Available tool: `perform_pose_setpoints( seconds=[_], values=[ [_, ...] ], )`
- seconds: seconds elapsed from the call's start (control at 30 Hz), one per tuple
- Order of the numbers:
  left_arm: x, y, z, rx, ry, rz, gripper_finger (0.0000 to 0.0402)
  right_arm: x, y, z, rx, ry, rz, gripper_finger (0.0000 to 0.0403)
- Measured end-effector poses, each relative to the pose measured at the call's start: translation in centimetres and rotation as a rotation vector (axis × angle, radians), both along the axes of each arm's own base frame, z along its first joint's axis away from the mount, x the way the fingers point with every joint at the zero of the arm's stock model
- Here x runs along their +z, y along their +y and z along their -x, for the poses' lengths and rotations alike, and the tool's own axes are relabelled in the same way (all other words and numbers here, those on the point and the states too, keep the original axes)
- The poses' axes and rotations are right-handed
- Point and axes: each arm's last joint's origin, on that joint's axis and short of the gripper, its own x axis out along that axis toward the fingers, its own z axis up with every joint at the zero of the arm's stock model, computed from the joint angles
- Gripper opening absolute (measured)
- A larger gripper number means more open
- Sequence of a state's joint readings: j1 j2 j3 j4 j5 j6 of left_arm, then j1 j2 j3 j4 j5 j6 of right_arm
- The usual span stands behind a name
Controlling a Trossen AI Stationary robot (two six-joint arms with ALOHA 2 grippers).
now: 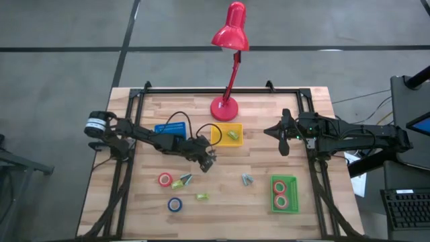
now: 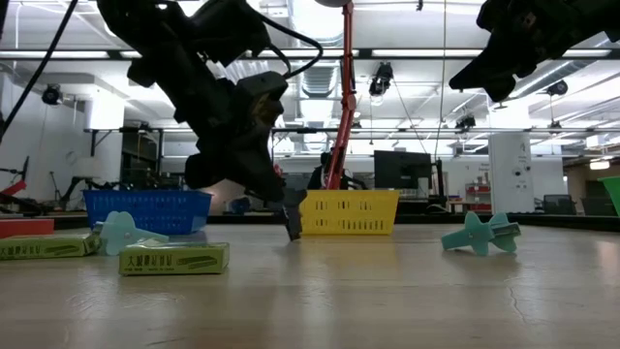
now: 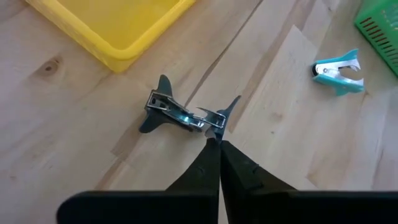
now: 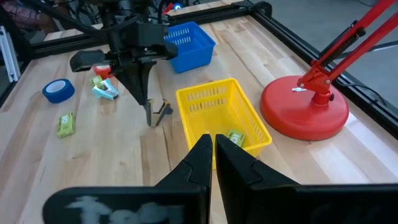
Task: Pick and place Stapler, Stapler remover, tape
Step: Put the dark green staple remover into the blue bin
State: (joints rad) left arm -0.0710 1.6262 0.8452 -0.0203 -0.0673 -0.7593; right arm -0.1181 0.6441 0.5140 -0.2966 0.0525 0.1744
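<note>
A dark metal staple remover [image 3: 177, 115] lies on the wooden table in front of the yellow bin [image 1: 218, 134], which holds a green stapler [image 1: 233, 135]. My left gripper [image 3: 217, 142] stands over the remover's near end, shut on it; it also shows in the high view [image 1: 209, 160]. A red tape roll [image 1: 165, 179], a blue tape roll [image 1: 175, 204], two green staplers [image 1: 177, 183] [image 1: 201, 196] and two teal staple removers [image 1: 187, 178] [image 1: 247, 179] lie on the table. Two red tape rolls [image 1: 281, 191] lie in the green bin [image 1: 274, 202]. My right gripper [image 1: 283, 138] hangs shut and empty above the table's right side. My left gripper pinches the dark staple remover's near end [image 3: 214, 124] between its two fingertips, beside one of its wings. The fingers come from above, pointing down, with their tips [image 2: 294, 228] a little above the table top. The remover lies on the table, its other end toward the yellow bin.
A blue bin [image 1: 168, 128] stands left of the yellow one. The red lamp's base [image 1: 224, 107] sits behind the bins, its stem rising over the table's far middle. Bare wood lies between the yellow and green bins.
</note>
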Motion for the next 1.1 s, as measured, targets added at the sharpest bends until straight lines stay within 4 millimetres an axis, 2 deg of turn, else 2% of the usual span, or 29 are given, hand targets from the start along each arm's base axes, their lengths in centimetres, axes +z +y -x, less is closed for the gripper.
perform_pose_setpoints(
  seconds=[0.43, 0.6, 0.77, 1.1],
  values=[
    [1.3, -0.4, 0.4, -0.048, -0.037, 0.045, 0.0001, 0.0, 0.0, 0.0, 0.0, 0.0, 0.001, 0.0018],
    [2.7, -0.3, 1.5, -0.037, -0.02, 0.032, 0.0, 0.0, 0.0, 0.0, 0.0, 0.001, 0.001, 0.0018],
    [5.1, 0.1, 4.0, 0.007, 0.014, -0.027, 0.0, 0.0, 0.0, 0.0, 0.0, 0.0, 0.001, 0.0018],
    [9.5, 1.3, 11.3, 0.173, 0.096, -0.138, 0.0, 0.0, 0.0, 0.0, 0.0, 0.0, 0.0, 0.0018]
  ],
)
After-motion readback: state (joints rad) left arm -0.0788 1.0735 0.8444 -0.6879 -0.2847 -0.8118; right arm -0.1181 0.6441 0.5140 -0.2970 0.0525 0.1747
